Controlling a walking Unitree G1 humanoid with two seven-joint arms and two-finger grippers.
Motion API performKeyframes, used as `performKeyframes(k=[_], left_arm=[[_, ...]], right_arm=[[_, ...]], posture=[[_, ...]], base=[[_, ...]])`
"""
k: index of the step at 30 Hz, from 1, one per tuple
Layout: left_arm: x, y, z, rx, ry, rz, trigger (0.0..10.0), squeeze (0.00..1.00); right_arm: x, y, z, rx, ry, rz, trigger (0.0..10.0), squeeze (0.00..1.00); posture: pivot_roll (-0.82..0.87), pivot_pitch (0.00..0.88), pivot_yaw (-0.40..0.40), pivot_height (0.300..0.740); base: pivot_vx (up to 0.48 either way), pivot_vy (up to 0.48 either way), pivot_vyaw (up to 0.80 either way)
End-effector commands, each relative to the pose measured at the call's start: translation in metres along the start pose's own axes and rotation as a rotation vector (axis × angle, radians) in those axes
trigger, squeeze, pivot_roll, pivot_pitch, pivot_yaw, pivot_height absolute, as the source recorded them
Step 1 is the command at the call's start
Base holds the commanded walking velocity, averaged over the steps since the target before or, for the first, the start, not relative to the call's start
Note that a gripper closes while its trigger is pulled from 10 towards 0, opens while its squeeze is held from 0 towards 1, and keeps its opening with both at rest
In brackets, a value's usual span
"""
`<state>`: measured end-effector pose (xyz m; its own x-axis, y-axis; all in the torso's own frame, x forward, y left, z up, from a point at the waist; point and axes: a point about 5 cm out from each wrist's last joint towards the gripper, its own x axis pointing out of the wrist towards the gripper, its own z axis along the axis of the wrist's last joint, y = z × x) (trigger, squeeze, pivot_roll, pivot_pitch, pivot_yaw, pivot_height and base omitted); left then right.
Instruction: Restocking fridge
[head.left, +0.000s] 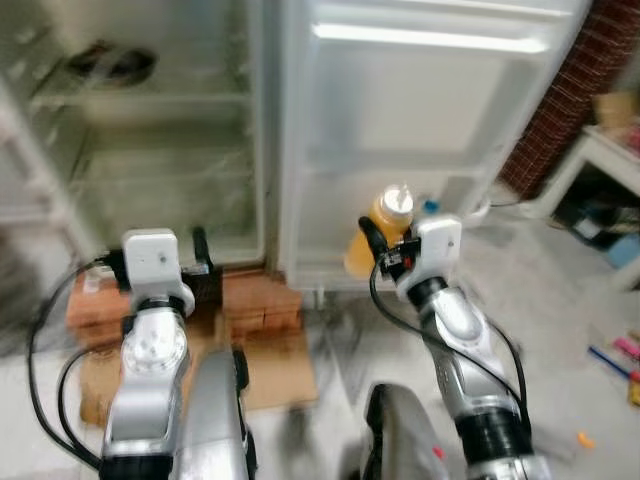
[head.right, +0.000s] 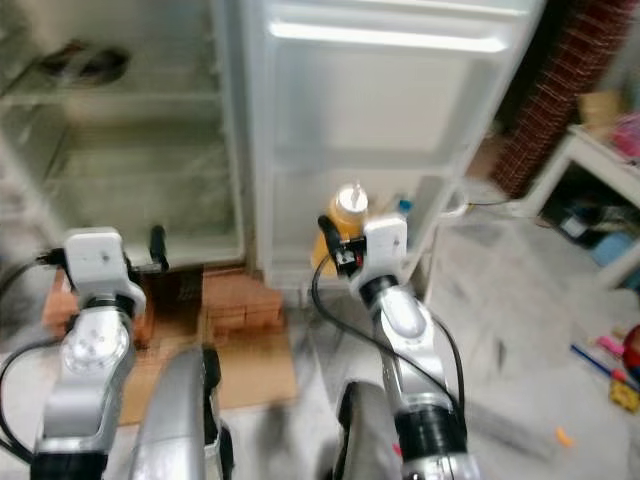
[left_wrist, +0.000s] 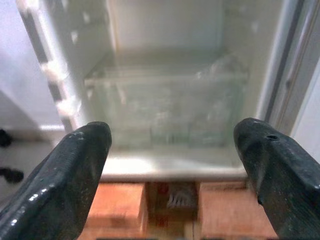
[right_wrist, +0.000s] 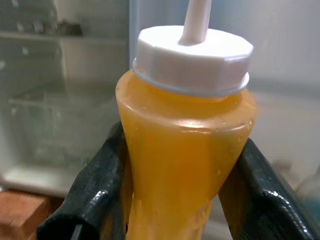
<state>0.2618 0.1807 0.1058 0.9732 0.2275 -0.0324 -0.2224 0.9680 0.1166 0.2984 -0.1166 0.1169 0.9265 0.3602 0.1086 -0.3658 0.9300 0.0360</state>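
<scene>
Holding yellow sauce bottle (head.left: 388, 228) upright, my right hand (head.left: 385, 250) pinching its body just before fridge door (head.left: 420, 120), door shelf straight ahead. Left hand (left_wrist: 170, 165) spread, empty, facing open fridge compartment (head.left: 150, 150).

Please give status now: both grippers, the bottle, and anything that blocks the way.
Right gripper shut on yellow squeeze bottle, upright, before the open fridge door. Left gripper open, empty, facing the fridge drawer. Nothing seen blocking.
</scene>
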Motion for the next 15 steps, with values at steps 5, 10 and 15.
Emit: performKeyframes(k=[5,10,15], left_arm=[[0.0041,0.0032,0.0095,0.014,-0.042,0.013,10.0,0.00],[0.0046,0.0029,0.0095,0.013,-0.045,0.013,10.0,0.00],[0.0052,0.0025,0.0098,0.010,-0.045,0.014,10.0,0.00]], right_arm=[[0.0064,0.0023,0.0115,-0.007,-0.051,0.014,10.0,0.00],[0.0072,0.0033,0.0120,-0.011,-0.056,0.019,10.0,0.00],[0.0078,0.0048,0.0117,-0.012,-0.056,0.026,10.0,0.00]], posture=[[0.06,0.000,-0.043,0.523],[0.06,0.000,-0.042,0.523],[0.06,0.000,-0.044,0.523]], base=[[0.385,0.000,0.00],[0.387,0.000,0.00],[0.385,0.000,0.00]])
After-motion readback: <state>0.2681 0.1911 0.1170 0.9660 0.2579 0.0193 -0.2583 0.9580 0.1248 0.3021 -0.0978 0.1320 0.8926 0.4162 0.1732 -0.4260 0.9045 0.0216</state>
